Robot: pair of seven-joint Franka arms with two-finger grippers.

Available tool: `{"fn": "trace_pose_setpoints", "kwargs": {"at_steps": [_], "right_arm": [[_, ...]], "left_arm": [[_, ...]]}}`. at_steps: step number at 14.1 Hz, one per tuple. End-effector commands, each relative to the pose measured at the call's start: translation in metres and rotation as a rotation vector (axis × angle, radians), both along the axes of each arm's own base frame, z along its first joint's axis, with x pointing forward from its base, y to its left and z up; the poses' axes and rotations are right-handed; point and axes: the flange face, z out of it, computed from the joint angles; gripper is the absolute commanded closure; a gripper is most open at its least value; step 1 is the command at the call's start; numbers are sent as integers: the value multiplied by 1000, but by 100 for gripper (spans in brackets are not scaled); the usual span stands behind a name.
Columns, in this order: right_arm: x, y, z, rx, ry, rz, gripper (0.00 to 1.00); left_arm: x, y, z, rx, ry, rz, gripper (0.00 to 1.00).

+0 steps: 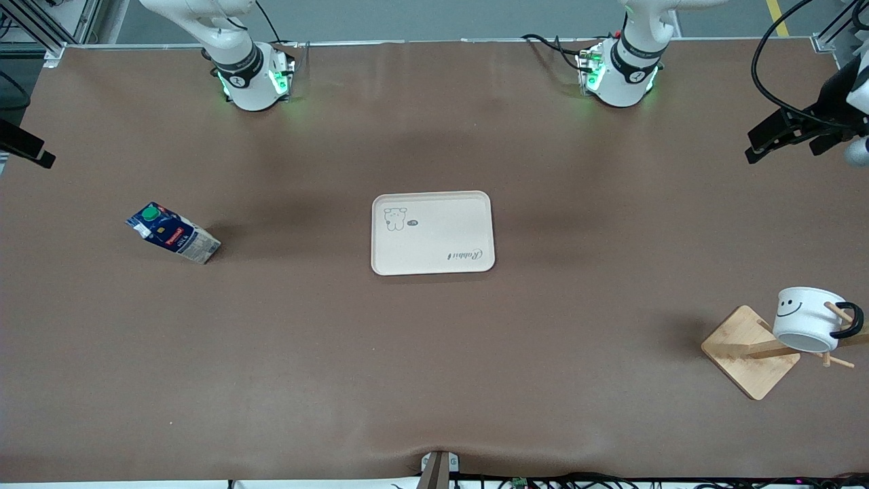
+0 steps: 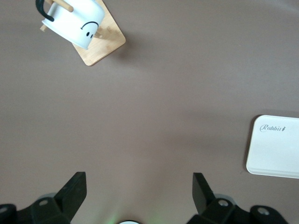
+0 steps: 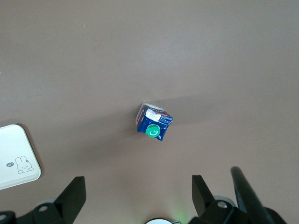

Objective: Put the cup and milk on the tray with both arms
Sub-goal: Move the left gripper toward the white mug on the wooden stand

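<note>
The cream tray [image 1: 434, 238] lies bare at the table's middle; its edge also shows as the tray [image 2: 275, 151] and the tray [image 3: 11, 151] in the wrist views. The dark blue milk [image 1: 173, 233] stands upright toward the right arm's end, green cap up. Below my open right gripper [image 3: 138, 179] the milk [image 3: 154, 123] sits well apart. The white smiley cup [image 1: 804, 319] hangs tilted on a wooden rack [image 1: 736, 350] toward the left arm's end, nearer the front camera than the tray. My left gripper [image 2: 139, 177] is open over bare table, away from the cup [image 2: 74, 21].
Both arm bases [image 1: 251, 78] [image 1: 621, 75] glow green along the table's back edge. My right gripper [image 1: 24, 146] juts in at the right arm's end; a black unit with cables [image 1: 794, 129] hangs at the left arm's end. A small mount [image 1: 438, 468] sits at the front edge.
</note>
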Motion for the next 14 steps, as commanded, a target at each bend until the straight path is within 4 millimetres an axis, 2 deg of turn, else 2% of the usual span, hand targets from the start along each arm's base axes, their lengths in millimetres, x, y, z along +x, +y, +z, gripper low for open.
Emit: {"fn": "trace_pose_setpoints", "kwargs": {"at_steps": [1, 5, 8, 12, 14], "right_arm": [[4, -2, 1, 13, 1, -13, 0], [4, -7, 0, 13, 4, -20, 0], [4, -7, 0, 13, 3, -20, 0], [4, -5, 0, 14, 4, -16, 0], [6, -4, 0, 12, -8, -17, 0]], "left_arm": [[4, 9, 1, 15, -11, 27, 0], [8, 49, -24, 18, -59, 98, 0], [1, 74, -54, 14, -143, 148, 0], [-1, 84, -100, -1, -213, 250, 0], [-1, 82, -122, -13, -253, 305, 0]]}}
